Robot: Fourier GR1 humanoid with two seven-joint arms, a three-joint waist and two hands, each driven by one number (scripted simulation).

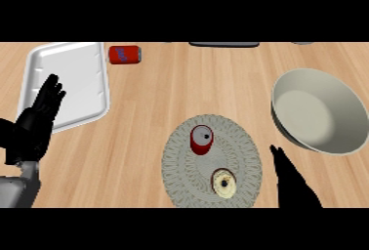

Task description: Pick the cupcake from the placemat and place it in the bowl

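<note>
A round grey woven placemat [245,151] lies at the centre front of the wooden counter. Two things sit on it: an upright red can [201,140] on its upper left part and a pale cream round item with a dark centre [225,183] on its lower part. The large pale bowl [317,111] stands to the right, beyond the mat. My right hand [292,183] comes in from the lower edge just right of the mat, fingers straight and open, holding nothing. My left hand [36,122] rests open at the left edge, fingers up.
A white rectangular tray [72,78] lies at the back left, partly behind my left hand. A red can [124,54] lies on its side next to the tray's far right corner. A dark object [223,44] sits at the counter's far edge.
</note>
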